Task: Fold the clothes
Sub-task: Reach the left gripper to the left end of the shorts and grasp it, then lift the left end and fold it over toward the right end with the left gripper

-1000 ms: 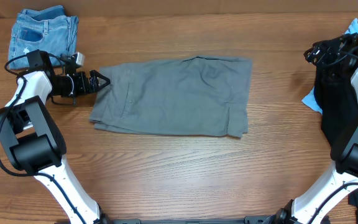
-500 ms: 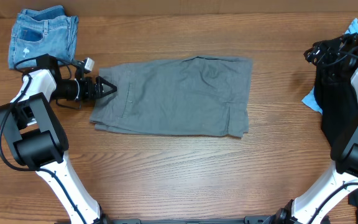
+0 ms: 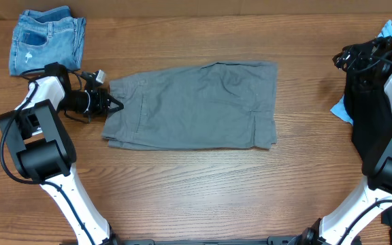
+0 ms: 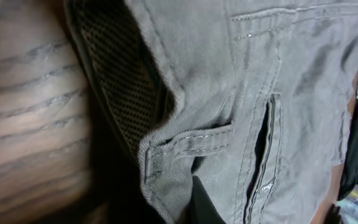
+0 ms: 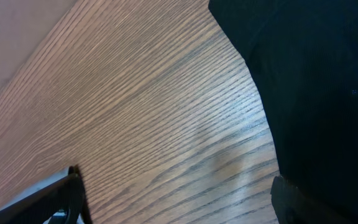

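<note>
The grey shorts (image 3: 196, 105) lie flat across the middle of the table, waistband to the left. My left gripper (image 3: 111, 103) is shut on the waistband's left edge. In the left wrist view, the waistband (image 4: 185, 149) with its belt loop is bunched between the jaws of the left gripper (image 4: 182, 211), beside a dark fingertip (image 4: 202, 204). My right gripper (image 5: 179, 202) stands open over bare wood at the far right, nothing between its fingers, next to the black garment (image 5: 316, 81).
Small faded-denim shorts (image 3: 46, 37) lie folded at the back left. The black garment (image 3: 365, 109) lies heaped at the right edge on light-blue cloth (image 3: 389, 30). Bare wood table (image 3: 196, 184) runs along the front.
My left gripper slid right onto the shorts' waistband and shut on it. The shorts shifted slightly right. The right arm has not moved.
</note>
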`<state>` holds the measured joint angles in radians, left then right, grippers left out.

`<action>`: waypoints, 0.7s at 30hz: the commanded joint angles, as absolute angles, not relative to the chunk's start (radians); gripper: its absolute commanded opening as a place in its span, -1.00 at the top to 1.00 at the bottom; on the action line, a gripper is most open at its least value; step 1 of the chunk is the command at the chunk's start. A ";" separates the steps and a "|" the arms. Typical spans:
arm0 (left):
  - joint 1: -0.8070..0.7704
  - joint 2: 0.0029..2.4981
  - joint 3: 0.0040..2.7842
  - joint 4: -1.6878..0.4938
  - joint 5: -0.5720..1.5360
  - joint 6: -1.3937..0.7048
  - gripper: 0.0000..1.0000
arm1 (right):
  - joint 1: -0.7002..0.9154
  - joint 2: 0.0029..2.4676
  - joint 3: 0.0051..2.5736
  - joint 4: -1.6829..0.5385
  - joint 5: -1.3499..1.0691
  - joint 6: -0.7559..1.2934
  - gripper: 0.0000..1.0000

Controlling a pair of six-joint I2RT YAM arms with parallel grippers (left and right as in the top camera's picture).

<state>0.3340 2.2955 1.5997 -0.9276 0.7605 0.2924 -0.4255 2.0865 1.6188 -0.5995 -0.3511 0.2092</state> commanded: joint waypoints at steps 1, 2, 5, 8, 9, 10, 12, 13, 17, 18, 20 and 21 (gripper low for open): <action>0.366 2.323 1.666 -0.981 0.643 0.249 0.92 | -0.425 2.087 1.641 -0.595 -0.349 0.210 -1.00; 0.374 2.323 1.695 -1.002 0.638 0.236 0.92 | -0.425 2.087 1.641 -0.595 -0.349 0.210 -1.00; 0.395 2.323 1.800 -1.081 0.574 0.187 0.92 | -0.425 2.087 1.641 -0.595 -0.349 0.210 -1.00; 0.407 2.322 1.930 -1.182 0.472 0.144 0.92 | -0.425 2.087 1.641 -0.595 -0.349 0.210 -1.00; 0.408 2.322 1.975 -1.218 0.438 0.133 0.92 | -0.425 2.087 1.641 -0.596 -0.349 0.210 -1.00; 0.408 2.322 2.021 -1.254 0.405 0.121 0.92 | -0.425 2.087 1.641 -0.595 -0.349 0.210 -1.00; 0.408 2.322 2.112 -1.322 0.356 0.099 0.92 | -0.425 2.087 1.641 -0.595 -0.349 0.210 -1.00; 0.405 2.322 2.157 -1.354 0.343 0.096 0.92 | -0.425 2.087 1.641 -0.595 -0.349 0.210 -1.00; 0.392 2.322 2.320 -1.467 0.326 0.080 0.92 | -0.425 2.087 1.641 -0.595 -0.349 0.210 -1.00; 0.387 2.322 2.357 -1.491 0.325 0.072 0.92 | -0.425 2.087 1.641 -0.596 -0.349 0.210 -1.00; 0.376 2.322 2.426 -1.536 0.326 0.063 0.92 | -0.425 2.087 1.641 -0.595 -0.349 0.210 -1.00; 0.366 2.322 2.458 -1.556 0.325 0.063 0.92 | -0.425 2.087 1.641 -0.595 -0.349 0.210 -1.00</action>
<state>0.3923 2.3249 2.3550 -1.5227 0.3500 0.0990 -0.4255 2.0865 1.6188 -0.5995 -0.3511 0.2096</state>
